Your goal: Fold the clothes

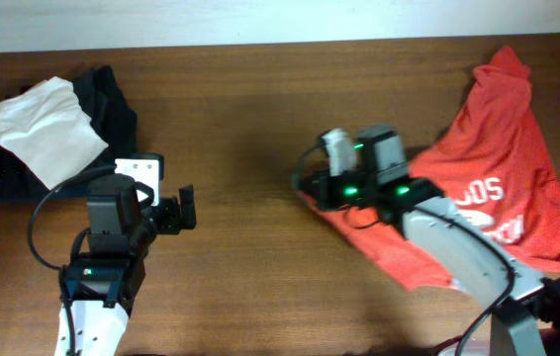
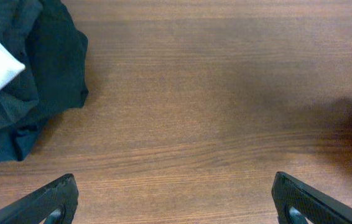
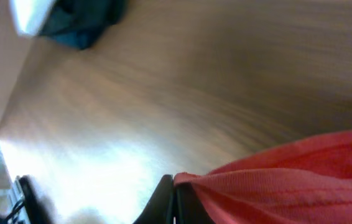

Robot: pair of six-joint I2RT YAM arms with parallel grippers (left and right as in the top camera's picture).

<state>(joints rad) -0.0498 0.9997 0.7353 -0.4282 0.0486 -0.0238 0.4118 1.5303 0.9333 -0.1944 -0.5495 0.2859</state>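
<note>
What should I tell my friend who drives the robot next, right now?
Left gripper: open, empty, over bare table.
Right gripper: shut on the red T-shirt, at its edge nearest the table's middle.
T-shirt: crumpled on the table's right side, not spread flat.
Done: edge grabbed; no fold made yet.
Left to do: spread it flat, then fold it. Leave the white garment and dark garments at far left alone.

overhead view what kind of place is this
Likely a robotics lab bench set up for laundry folding: a wooden table, a left arm and right arm at it, an orange-red T-shirt, folded garments.
</note>
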